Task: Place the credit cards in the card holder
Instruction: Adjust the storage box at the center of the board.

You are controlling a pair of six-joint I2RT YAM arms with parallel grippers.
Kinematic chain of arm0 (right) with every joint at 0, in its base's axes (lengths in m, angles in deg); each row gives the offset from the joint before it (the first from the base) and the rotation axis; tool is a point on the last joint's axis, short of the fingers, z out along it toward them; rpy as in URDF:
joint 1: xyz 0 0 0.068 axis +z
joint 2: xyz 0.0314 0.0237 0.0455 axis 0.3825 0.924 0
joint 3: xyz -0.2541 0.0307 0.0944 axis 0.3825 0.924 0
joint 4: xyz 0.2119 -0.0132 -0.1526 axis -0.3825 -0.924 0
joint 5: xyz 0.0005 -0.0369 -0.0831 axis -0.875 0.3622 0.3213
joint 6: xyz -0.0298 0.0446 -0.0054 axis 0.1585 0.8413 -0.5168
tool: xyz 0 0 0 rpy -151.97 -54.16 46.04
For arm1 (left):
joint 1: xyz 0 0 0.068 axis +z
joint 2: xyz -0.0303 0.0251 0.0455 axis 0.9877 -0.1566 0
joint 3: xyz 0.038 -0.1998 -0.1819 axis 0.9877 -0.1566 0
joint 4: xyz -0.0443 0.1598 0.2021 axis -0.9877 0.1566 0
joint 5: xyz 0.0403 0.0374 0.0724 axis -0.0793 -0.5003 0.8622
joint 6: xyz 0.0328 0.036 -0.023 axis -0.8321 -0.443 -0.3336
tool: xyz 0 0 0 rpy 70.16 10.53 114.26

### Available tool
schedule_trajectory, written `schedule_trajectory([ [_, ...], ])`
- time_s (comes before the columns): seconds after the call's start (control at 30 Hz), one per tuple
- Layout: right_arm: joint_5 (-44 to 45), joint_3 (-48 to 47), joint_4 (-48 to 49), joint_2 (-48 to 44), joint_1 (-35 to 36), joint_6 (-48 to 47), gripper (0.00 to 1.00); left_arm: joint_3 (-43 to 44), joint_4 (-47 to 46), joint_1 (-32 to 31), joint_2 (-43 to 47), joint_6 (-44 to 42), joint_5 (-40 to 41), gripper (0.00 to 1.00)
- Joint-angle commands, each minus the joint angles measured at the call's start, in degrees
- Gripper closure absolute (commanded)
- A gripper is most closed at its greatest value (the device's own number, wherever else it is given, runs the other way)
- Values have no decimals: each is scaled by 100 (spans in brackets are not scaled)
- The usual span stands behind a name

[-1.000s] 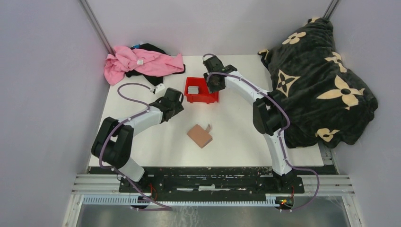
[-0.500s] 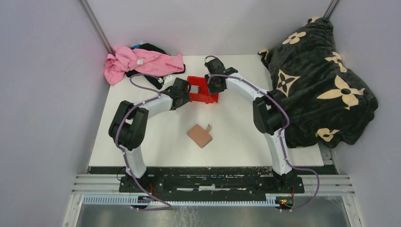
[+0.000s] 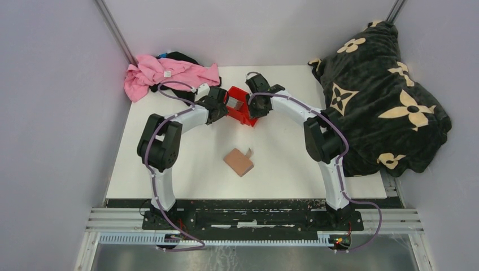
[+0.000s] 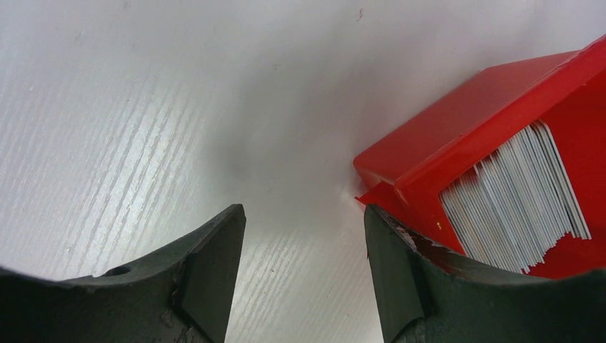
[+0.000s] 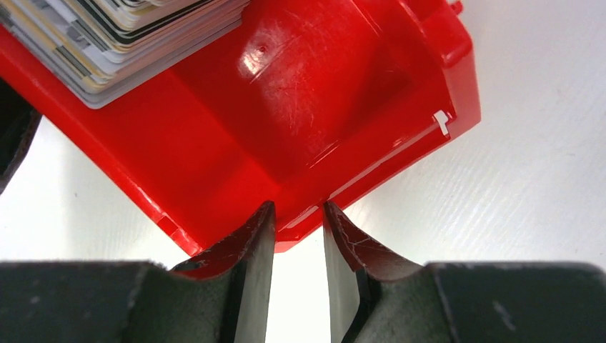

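My right end effector [image 5: 296, 214] is clenched on the rim of the red bin [image 5: 307, 93], one finger inside the wall and one outside, near a corner. The bin stands at the far middle of the worktop [image 3: 186, 164] and looks tilted from above. The credit cards [image 4: 514, 193] are all inside it as one packed stack – mostly grey and white edges, a few with dark stripes. My left end effector [image 4: 304, 221] is released, with the jaws wide apart, low over the worktop just beside the bin's other side; one finger is very close to the bin corner, but I cannot tell if it touches. The card holder [image 3: 239, 162] lies closed on the worktop, well apart from the bin and nearer to my bases.
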Motion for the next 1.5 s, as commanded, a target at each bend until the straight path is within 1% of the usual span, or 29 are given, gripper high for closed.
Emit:
schedule_trajectory([
  [0.0,-205,18,-70,-334,170,149,64,320,-48,47,-43,-297,49,30],
  [0.43,-418,-881,-447,-9,403,92,65,453,-48,187,-121,-442,5,30],
  [0.67,-252,-1370,-596,140,441,-45,64,315,-66,268,-83,-416,-72,30],
  [0.73,-232,-1624,-562,249,422,-152,62,266,-87,279,-47,-383,-81,30],
  [0.83,-259,-2214,-610,515,331,-280,57,169,-104,288,51,-297,-136,30],
  [0.93,-463,-2724,-602,795,175,-253,49,47,-158,289,154,-190,-204,30],
  [1.03,-726,-3115,-547,1067,77,-263,45,-51,-153,296,229,-75,-302,30],
  [1.2,-1014,-3623,-471,1495,21,-369,41,-204,-196,298,377,-11,-350,30],
  [1.33,-1232,-3993,-319,1818,6,-378,40,-181,-155,308,400,-75,-335,30],
  [1.47,-1291,-4261,-116,1996,-14,-407,37,-170,-111,309,401,-93,-330,30],
])
